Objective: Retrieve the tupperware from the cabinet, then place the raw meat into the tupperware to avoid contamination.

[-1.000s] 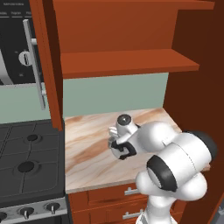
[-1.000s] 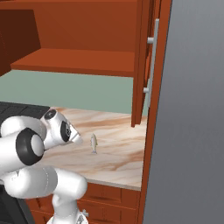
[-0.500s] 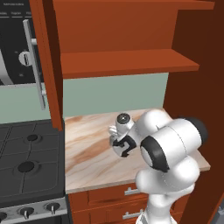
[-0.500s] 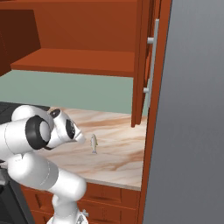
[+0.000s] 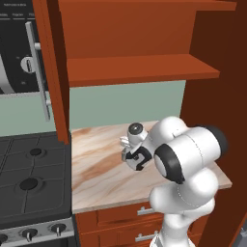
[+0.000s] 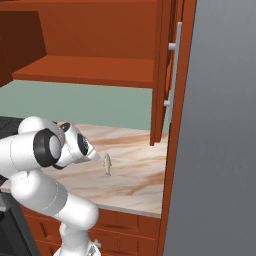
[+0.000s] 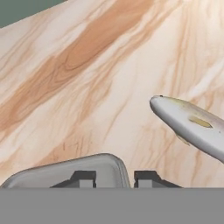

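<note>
The tupperware [image 7: 65, 175], a pale grey box with rounded corners, lies on the marble counter [image 7: 87, 78] at the bottom of the hand view. My gripper [image 7: 116, 177] stands open astride its near wall, one fingertip [image 7: 83, 176] inside the box and the other outside. A small gap shows beside the wall. The raw meat [image 7: 192, 124], a silvery fish-shaped sliver, lies on the counter just beyond and to the right of the box, apart from it. The raw meat [image 6: 107, 164] also shows in the right base view, close to my hand. The cabinet [image 5: 140, 70] hangs above with its doors open.
A black stove [image 5: 29, 178] adjoins the counter on the left, with a microwave [image 5: 19, 48] above it. The open cabinet door [image 6: 162, 75] and its grey handle hang over the counter's right end. A tall grey panel [image 6: 220, 150] stands at the right. Drawers [image 5: 144, 211] run below.
The arm's big upper links have swung left over the counter while the hand stayed low. The raw meat has not moved.
</note>
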